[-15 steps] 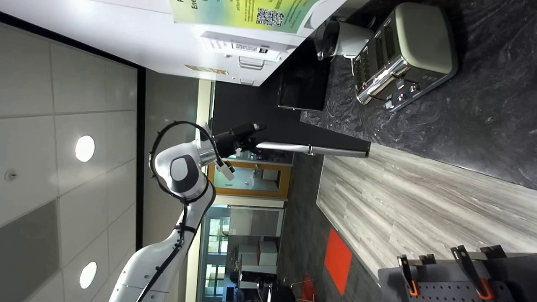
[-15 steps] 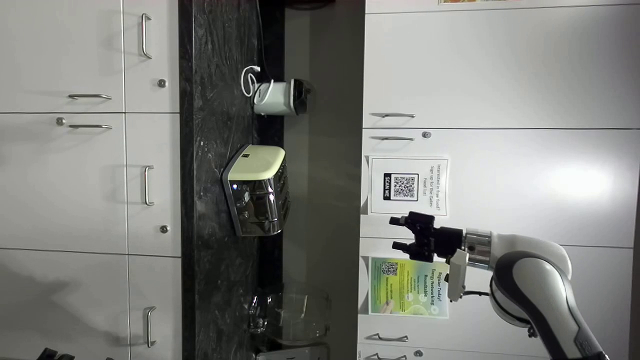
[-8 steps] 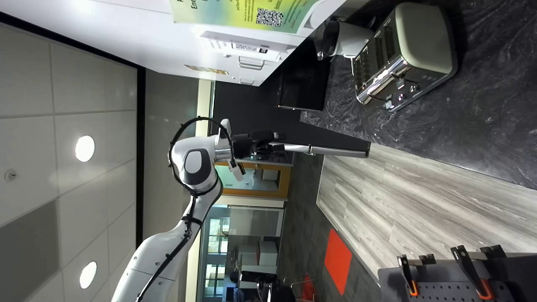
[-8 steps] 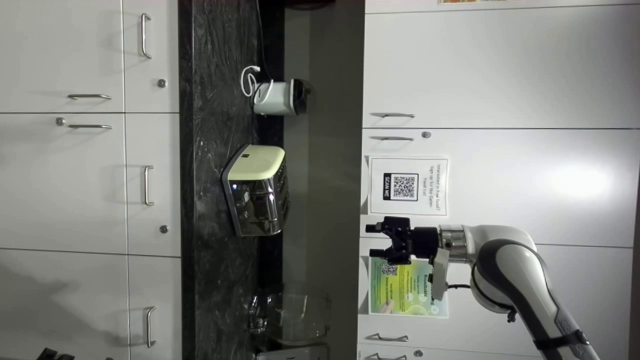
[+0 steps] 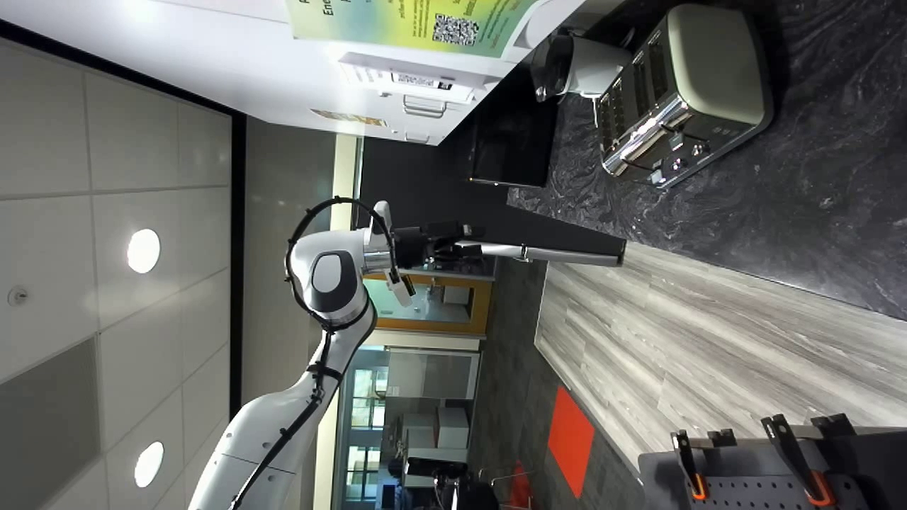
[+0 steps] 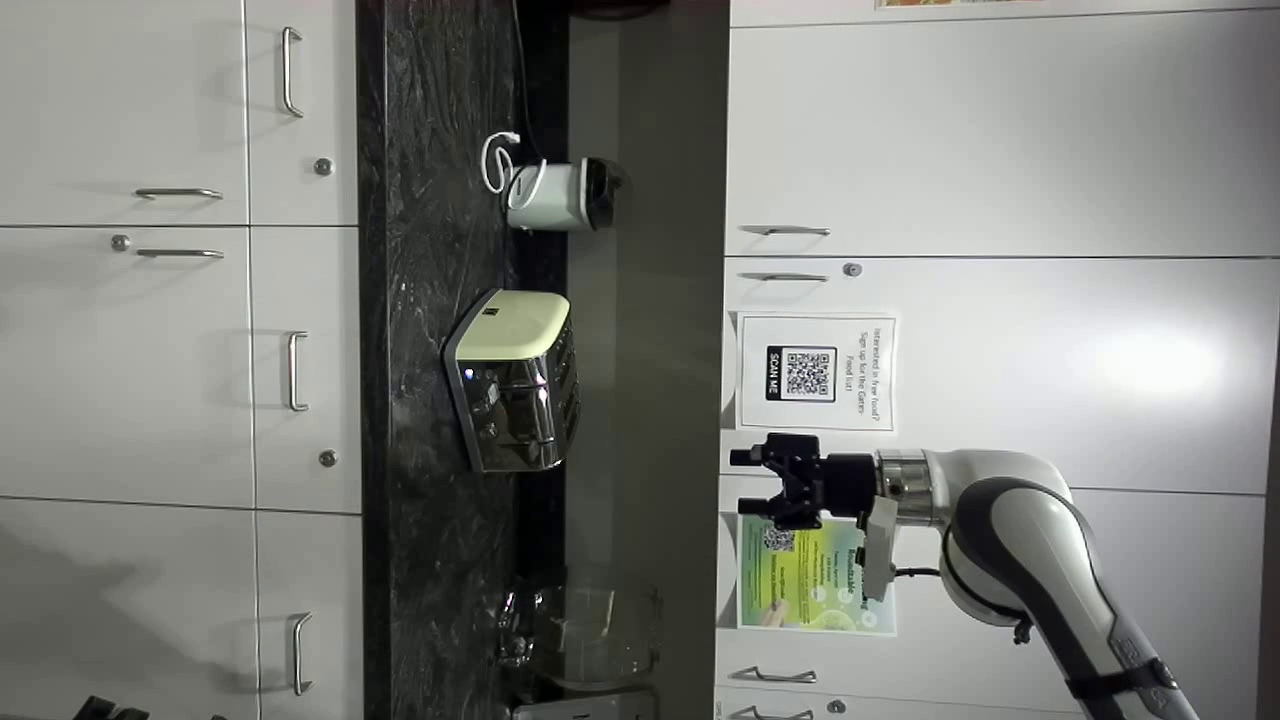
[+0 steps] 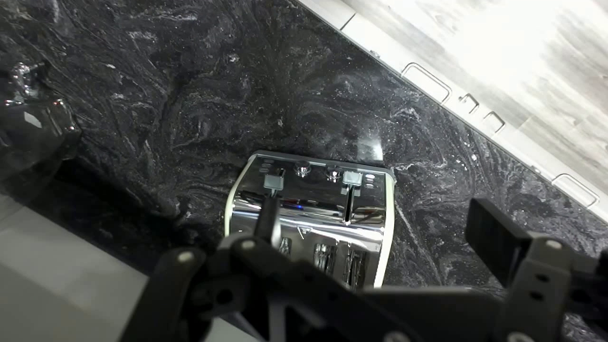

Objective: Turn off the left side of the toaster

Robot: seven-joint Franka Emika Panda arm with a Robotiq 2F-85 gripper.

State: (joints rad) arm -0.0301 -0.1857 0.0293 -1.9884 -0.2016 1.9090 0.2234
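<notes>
Lower than 1 second ago, the Robotiq gripper [image 6: 748, 482] hangs in midair, its 2 fingers [image 7: 496, 237] spread wide and holding nothing. Below and apart from it, the cream-sided chrome toaster [image 7: 313, 209] stands on the dark marbled countertop [image 7: 190, 109], near a white dark-topped appliance [image 6: 550, 197]. On the toaster's front, 2 knobs [image 7: 302, 168] sit between 2 levers [image 7: 352, 178], and a blue light [image 6: 470, 373] glows.

Spread gripper [image 6: 748, 482] higher than the toaster [image 6: 515, 400]
</notes>
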